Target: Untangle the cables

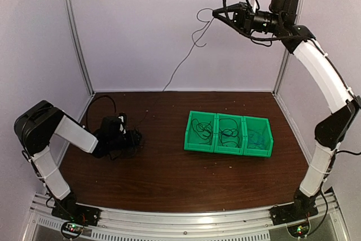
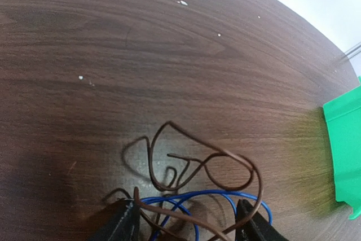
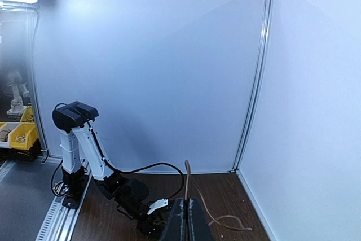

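The cables form a small tangle (image 1: 134, 139) on the table's left side. In the left wrist view a brown cable (image 2: 225, 153) loops over a blue cable (image 2: 225, 194). My left gripper (image 2: 186, 221) stands low over this tangle, open, with strands lying between its fingers (image 2: 125, 221). My right gripper (image 1: 217, 15) is raised high at the back right, shut on one thin brown cable (image 3: 186, 179). That cable (image 1: 180, 66) runs down through the air from the right gripper (image 3: 186, 218) toward the tangle.
Three joined green bins (image 1: 200, 115) sit right of centre, each holding thin wires; one bin's edge (image 2: 344, 150) shows in the left wrist view. White walls with metal corner posts (image 1: 76, 32) close the back and sides.
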Robot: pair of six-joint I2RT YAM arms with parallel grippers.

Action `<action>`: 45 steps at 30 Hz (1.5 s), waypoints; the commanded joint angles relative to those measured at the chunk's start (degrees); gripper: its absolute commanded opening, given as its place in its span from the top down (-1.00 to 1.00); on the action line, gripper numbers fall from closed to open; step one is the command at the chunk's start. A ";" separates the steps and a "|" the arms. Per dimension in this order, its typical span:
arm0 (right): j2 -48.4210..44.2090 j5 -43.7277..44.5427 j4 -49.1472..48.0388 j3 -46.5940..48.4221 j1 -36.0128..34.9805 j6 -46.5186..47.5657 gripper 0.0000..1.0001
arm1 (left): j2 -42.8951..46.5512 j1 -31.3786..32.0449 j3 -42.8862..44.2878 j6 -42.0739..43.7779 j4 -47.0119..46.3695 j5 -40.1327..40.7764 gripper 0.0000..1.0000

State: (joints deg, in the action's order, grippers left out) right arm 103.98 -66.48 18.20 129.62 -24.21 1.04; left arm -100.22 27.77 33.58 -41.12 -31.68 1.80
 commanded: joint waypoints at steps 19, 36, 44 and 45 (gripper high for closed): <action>-4.91 7.39 -3.19 3.45 13.19 1.63 1.00 | 12.08 -0.26 -8.61 10.67 2.93 -0.65 -0.26; -5.64 7.16 -9.26 7.28 25.96 -6.10 1.00 | 22.17 4.74 -16.34 20.09 -7.69 5.75 -0.61; -5.83 8.24 -6.74 4.60 24.21 -2.62 1.00 | 30.54 5.02 -12.49 18.12 0.91 7.12 -0.61; -5.92 8.36 -6.62 4.20 22.89 -2.41 1.00 | 31.13 5.06 -11.38 17.84 3.14 7.61 -0.61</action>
State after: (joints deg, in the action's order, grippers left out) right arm 99.59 -57.98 11.79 135.13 0.43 -1.78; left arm -71.83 32.47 17.96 -22.50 -33.56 7.22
